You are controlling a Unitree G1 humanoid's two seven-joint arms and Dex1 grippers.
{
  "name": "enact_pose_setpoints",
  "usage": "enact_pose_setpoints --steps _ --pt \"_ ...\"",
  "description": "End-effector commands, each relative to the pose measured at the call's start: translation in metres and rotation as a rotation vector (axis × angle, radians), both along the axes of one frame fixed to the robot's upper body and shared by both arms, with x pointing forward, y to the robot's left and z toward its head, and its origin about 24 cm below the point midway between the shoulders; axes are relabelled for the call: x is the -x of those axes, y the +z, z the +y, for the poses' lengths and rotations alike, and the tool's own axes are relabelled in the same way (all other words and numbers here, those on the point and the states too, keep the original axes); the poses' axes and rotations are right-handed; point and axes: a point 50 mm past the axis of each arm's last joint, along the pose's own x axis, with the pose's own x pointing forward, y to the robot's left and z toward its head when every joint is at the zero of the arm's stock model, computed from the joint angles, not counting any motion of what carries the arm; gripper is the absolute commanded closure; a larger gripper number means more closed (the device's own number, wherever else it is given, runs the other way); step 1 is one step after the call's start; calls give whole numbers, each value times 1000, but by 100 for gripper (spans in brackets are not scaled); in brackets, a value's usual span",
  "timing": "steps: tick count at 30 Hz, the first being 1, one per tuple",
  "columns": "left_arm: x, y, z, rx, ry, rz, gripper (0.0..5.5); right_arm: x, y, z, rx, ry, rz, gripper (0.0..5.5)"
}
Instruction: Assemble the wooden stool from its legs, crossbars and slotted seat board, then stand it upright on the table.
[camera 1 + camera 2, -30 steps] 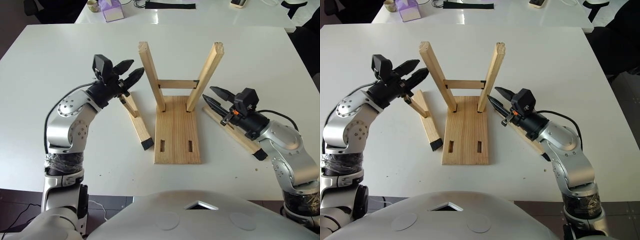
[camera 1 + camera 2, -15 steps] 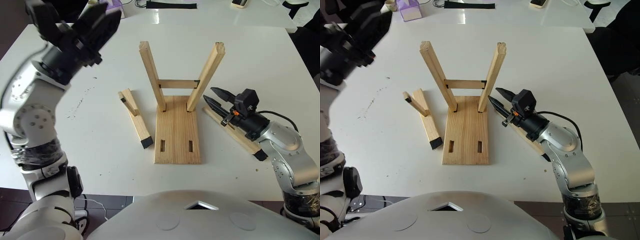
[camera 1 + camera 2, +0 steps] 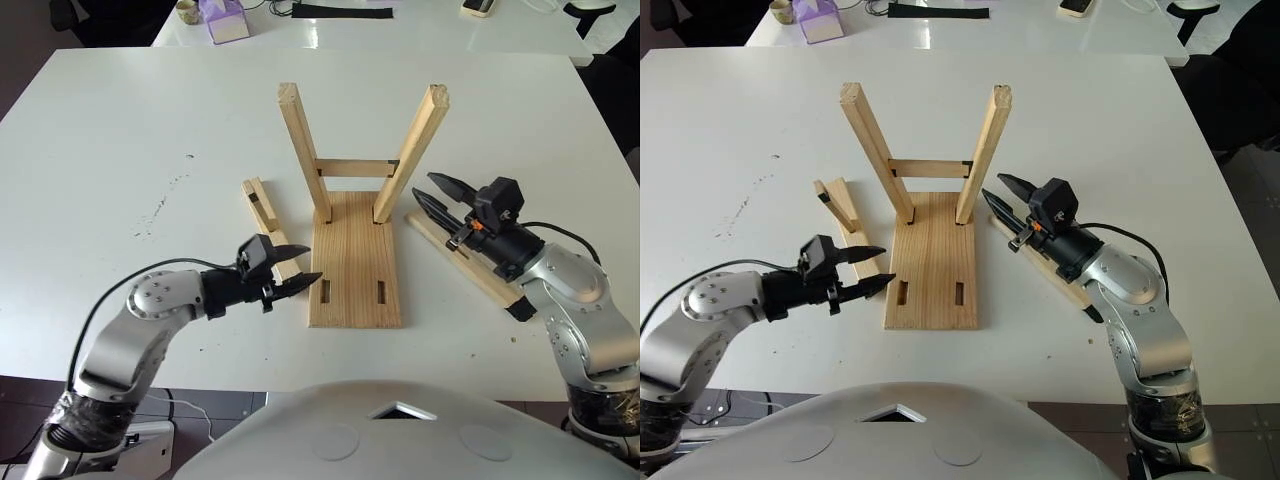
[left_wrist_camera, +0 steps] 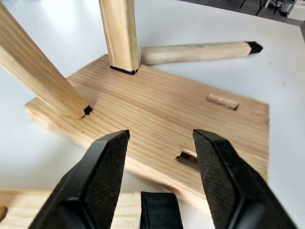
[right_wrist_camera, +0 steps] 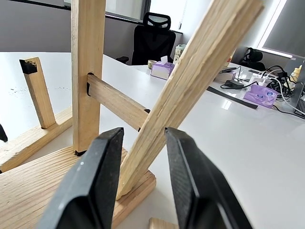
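White table (image 3: 120, 130) holds the seat board (image 3: 355, 275) flat, its near slots empty. Left gripper (image 3: 312, 264), fingers spread, hovers at the black near end of the loose leg (image 3: 270, 235), which runs away from the robot beside the board. Right gripper (image 3: 424, 188), also spread, hangs over the other leg (image 3: 488, 284).

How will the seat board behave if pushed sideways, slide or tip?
Probably slides: the seat board lies flat on the table. Its two tall legs at the far end might make it tip if pushed high.
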Motion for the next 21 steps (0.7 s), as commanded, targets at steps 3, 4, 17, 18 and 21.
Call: enact_pose_setpoints --steps 3,4,17,18,21 --pt "-13 -14 13 -94 148 -21 301 -1 0 1 -3 -1 -6 393" --pt "-13 -15 15 -119 130 -23 301 1 -1 2 -1 -5 -4 393" --pt "-23 3 77 -405 -65 -29 301 12 -6 4 -32 -86 -1 393" --pt "-29 8 81 -404 -51 -43 301 13 -6 4 -33 -92 -2 393" --pt "-42 25 87 -371 -2 -93 301 13 -8 4 -27 -95 -3 393"
